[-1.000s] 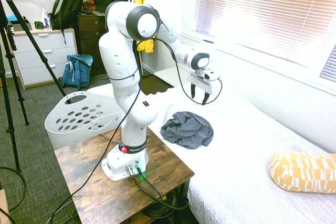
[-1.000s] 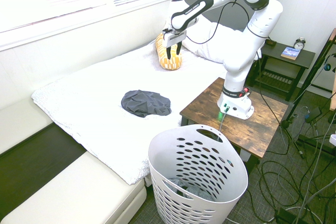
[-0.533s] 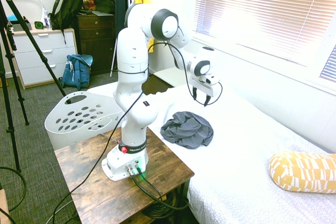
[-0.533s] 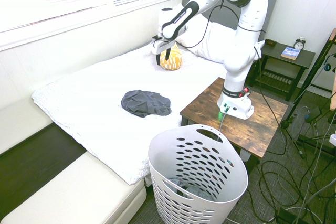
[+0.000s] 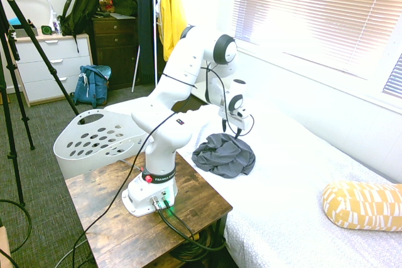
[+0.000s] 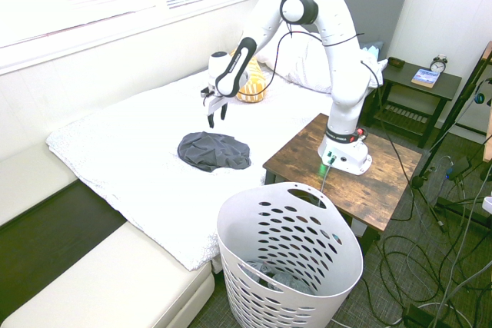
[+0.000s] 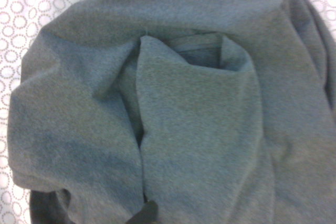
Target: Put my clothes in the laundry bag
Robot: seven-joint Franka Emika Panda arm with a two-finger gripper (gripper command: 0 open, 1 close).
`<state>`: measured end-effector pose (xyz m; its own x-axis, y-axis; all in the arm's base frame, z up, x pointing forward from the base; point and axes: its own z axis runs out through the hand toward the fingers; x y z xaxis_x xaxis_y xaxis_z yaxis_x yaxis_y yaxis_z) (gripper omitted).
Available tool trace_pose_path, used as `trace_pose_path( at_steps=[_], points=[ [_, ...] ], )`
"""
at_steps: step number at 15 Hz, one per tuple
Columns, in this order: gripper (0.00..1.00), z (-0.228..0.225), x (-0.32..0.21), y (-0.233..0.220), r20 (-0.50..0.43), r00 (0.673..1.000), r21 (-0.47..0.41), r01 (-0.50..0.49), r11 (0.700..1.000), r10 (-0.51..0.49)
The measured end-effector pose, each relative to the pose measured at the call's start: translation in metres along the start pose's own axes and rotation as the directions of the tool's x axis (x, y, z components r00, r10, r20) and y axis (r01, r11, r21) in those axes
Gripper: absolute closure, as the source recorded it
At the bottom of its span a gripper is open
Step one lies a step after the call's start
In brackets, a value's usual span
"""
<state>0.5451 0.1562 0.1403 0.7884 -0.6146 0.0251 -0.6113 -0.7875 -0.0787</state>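
The tool [image 6: 217, 118] hangs spread above the clothes [image 6: 214, 151], their underside hidden, with bare bed [image 6: 131, 144] around them; the basket [image 6: 344, 263] partly hides grey cloth [image 6: 290, 282] inside.

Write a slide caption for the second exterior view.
The open hand hovers near a crumpled dark grey garment on the bed, white laundry basket in front.

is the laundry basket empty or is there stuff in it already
Not empty: the second exterior view, looking in over the rim of the laundry basket, shows some greyish fabric low inside.
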Motion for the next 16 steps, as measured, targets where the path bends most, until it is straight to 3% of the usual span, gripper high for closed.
trace_pose_path(
  at_steps=[7, 12, 13, 16],
  points=[
    [0.00, 0.127, -0.001, -0.003, 0.048, 0.999, -0.055, 0.024, 0.998, -0.021],
    [0.00, 0.175, -0.012, 0.002, 0.032, 0.997, -0.097, 0.075, 0.993, -0.072],
    [1.00, 0.176, -0.014, 0.002, 0.033, 0.997, -0.096, 0.076, 0.992, -0.073],
    [1.00, 0.177, -0.012, 0.003, 0.044, 0.997, -0.087, 0.073, 0.994, -0.069]
  ],
)
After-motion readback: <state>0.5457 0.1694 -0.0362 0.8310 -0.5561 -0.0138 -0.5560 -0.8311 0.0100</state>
